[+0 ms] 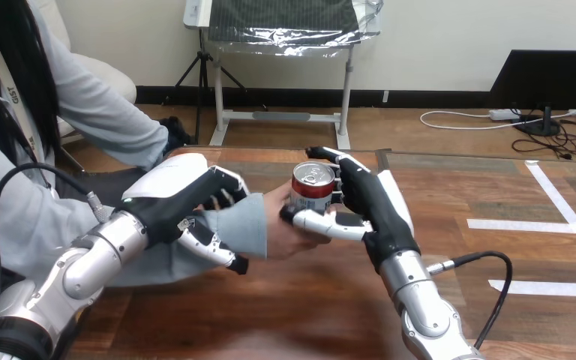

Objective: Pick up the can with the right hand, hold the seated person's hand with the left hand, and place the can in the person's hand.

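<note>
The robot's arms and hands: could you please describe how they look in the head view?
The left forearm and right forearm are silver metal in rounded segments. The left robot hand is black with a white shell on its back and black-and-white jointed fingers; the right robot hand matches it. A black cable loops from the left forearm, a second cable from the right.
</note>
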You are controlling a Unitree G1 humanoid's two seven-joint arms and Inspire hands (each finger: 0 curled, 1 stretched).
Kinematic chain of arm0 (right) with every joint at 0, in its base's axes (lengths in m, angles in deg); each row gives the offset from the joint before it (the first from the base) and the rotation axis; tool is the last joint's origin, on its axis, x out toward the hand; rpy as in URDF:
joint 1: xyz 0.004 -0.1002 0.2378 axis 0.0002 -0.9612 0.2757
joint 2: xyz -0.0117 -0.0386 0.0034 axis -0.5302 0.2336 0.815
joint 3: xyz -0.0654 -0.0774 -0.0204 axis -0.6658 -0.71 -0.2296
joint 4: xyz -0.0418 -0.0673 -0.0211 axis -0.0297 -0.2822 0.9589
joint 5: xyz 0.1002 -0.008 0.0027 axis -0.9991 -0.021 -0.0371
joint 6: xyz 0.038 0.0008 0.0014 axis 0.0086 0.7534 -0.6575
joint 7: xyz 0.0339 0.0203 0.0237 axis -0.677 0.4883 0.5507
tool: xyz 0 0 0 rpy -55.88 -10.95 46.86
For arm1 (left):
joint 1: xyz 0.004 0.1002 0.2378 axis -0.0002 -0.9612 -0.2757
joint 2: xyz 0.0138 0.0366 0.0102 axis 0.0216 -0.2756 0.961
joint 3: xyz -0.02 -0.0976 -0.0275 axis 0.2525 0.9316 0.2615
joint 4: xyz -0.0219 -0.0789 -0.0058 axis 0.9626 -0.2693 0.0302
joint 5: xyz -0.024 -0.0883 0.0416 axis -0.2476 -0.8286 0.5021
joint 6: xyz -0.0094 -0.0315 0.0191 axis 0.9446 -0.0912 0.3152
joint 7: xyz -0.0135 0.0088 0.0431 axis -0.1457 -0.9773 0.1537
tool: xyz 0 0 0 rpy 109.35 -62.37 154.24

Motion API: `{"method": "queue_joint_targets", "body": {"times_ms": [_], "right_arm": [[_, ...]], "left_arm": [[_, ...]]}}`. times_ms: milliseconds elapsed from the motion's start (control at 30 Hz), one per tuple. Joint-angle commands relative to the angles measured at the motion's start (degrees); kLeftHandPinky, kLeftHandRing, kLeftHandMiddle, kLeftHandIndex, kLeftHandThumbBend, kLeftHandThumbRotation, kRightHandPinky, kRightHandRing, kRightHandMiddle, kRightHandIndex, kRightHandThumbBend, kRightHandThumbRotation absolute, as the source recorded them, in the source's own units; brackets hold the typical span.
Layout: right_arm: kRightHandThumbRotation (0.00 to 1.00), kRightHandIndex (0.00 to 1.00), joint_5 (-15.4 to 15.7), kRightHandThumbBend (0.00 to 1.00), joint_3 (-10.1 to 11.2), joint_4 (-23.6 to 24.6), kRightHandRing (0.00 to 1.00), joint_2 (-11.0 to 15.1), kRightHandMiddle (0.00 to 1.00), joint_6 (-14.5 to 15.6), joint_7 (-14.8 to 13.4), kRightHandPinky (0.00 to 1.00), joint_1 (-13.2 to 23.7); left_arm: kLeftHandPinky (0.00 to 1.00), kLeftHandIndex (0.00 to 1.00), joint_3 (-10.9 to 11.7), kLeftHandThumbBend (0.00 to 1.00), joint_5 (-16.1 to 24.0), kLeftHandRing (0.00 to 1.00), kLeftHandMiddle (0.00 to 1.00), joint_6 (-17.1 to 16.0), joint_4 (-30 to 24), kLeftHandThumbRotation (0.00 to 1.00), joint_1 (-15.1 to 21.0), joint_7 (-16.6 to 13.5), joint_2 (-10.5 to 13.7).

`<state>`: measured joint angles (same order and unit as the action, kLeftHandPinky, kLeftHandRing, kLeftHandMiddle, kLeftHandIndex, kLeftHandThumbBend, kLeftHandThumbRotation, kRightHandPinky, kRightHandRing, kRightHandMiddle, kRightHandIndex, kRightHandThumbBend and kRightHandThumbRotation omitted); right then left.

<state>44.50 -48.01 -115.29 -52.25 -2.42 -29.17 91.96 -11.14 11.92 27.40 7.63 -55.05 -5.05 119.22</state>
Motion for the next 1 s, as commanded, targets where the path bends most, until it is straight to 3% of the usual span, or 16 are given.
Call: {"method": "queue_joint_targets", "body": {"times_ms": [0, 400, 967], "right_arm": [[0.44, 0.98, 0.6, 1.00, -0.8, 2.4, 0.91, 0.9, 0.91, 0.2, -0.1, 0.88, 4.3], [0.54, 1.00, 0.6, 1.00, -1.2, 2.5, 0.96, 1.8, 0.97, 0.3, 0.6, 0.94, 3.7], [0.58, 1.00, -0.5, 1.00, -0.2, 2.1, 1.00, 2.5, 1.00, 0.4, 2.8, 0.98, 3.1]], "left_arm": [[0.84, 0.89, 0.1, 1.00, 0.3, 0.88, 0.88, -1.6, -1.3, 0.41, 2.0, -2.8, -0.7], [0.96, 0.99, 0.7, 1.00, 0.1, 0.99, 0.99, -2.2, -2.4, 0.49, -0.1, -4.9, -0.9], [0.99, 1.00, 2.5, 1.00, -2.8, 1.00, 1.00, -3.9, -4.3, 0.58, -4.4, -8.2, -2.0]]}}
